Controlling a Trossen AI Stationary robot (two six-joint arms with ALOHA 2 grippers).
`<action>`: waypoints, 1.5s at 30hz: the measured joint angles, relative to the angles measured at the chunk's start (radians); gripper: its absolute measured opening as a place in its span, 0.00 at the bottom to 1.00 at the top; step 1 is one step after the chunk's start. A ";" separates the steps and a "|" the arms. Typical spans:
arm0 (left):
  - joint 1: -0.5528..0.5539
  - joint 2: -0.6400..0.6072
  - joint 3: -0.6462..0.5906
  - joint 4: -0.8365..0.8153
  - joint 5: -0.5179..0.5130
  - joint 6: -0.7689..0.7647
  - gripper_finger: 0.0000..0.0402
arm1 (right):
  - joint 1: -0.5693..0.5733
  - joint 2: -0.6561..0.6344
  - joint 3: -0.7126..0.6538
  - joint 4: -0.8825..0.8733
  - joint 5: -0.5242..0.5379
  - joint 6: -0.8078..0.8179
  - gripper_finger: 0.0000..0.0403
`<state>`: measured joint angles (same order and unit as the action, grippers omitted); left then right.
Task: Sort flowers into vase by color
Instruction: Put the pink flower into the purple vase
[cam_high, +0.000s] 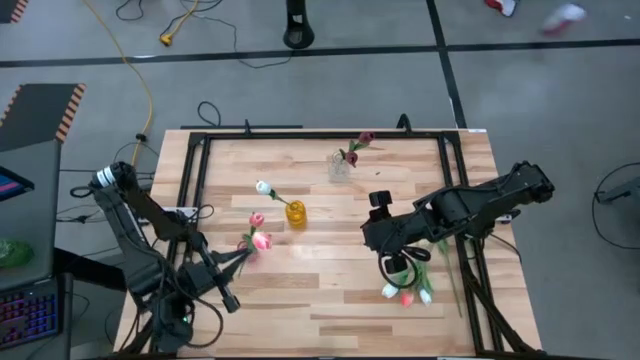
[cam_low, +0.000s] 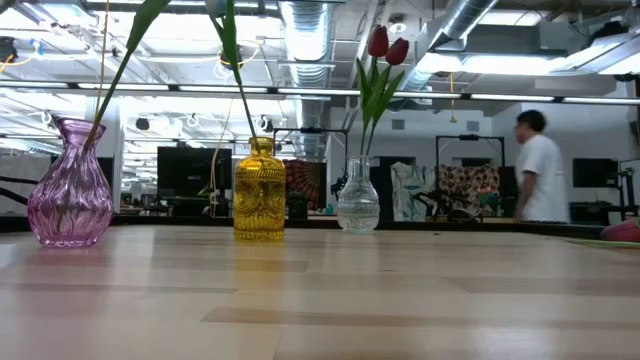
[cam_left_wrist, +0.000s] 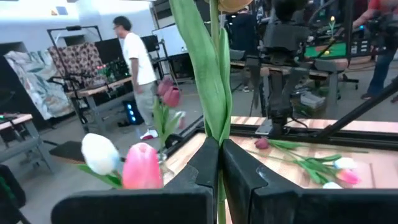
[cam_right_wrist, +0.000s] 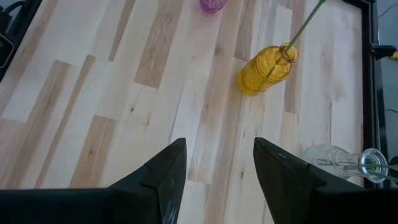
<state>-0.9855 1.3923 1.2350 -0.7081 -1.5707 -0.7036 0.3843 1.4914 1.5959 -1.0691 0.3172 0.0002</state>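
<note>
My left gripper (cam_high: 240, 258) is at the table's near left and is shut on a pink tulip (cam_high: 262, 240), close to the purple vase (cam_low: 70, 185). That vase holds one pink tulip (cam_high: 257, 219). A white tulip (cam_high: 263, 187) stands in the yellow vase (cam_high: 295, 213). Two dark red tulips (cam_low: 385, 45) stand in the clear vase (cam_high: 340, 165). Several loose tulips (cam_high: 405, 292), white and pink, lie flat on the table at near right. My right gripper (cam_right_wrist: 217, 168) hangs open above bare wood, right of the yellow vase (cam_right_wrist: 266, 67). My left gripper pinches the tulip's thin green stem (cam_left_wrist: 219, 163) between its two fingers, just below where the long leaves (cam_left_wrist: 208, 74) branch off. The stem runs on past the fingertips, and the head (cam_left_wrist: 231, 4) is cut off by the picture's edge. The stem's lower part shows between the fingers.
A black metal frame (cam_high: 195, 175) runs around the work area on the wooden table (cam_high: 330, 310). Cables lie on the floor beyond the far edge. A person (cam_low: 540, 170) walks in the room behind the table.
</note>
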 joint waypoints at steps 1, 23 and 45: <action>0.000 -0.010 0.000 -0.044 0.000 -0.035 0.00 | 0.000 0.000 0.000 0.000 0.000 0.000 0.53; 0.031 -0.146 -0.134 -0.835 0.006 -0.885 0.00 | -0.001 0.000 0.000 0.010 -0.003 0.000 0.53; 0.136 -0.274 -0.287 -0.690 0.002 -0.971 0.00 | -0.001 0.000 0.000 0.039 -0.003 -0.008 0.53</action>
<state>-0.8492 1.1187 0.9478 -1.3981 -1.5686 -1.6745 0.3836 1.4918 1.5959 -1.0302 0.3145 -0.0074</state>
